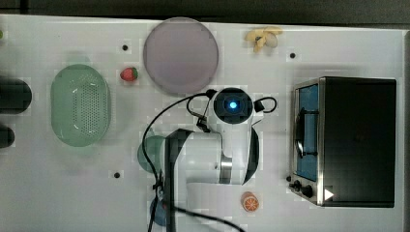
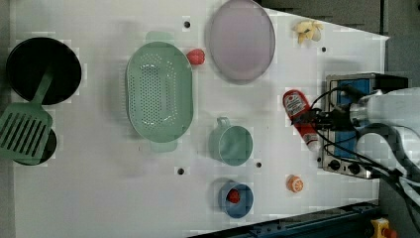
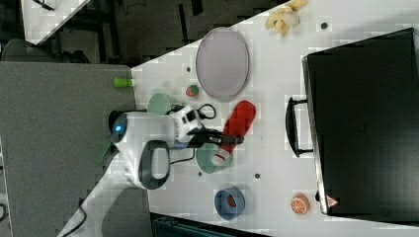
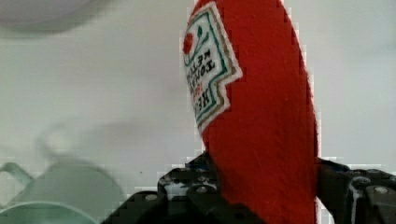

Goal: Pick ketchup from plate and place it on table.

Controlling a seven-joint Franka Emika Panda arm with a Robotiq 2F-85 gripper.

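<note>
Item: ketchup [image 3: 238, 123], a slim red bottle with a matte, felt-like skin, whitish tip and stitched-looking label. You see it pinched in the black claw [image 3: 225, 140] at the right view's centre, held off the plate [image 3: 222, 61], a flat round mauve disc above it. Beneath lies the smooth white table [image 3: 276, 163].

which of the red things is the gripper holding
The ketchup, the slim red bottle clamped in the gripper. The strawberry lies on the table beside the plate.
</note>
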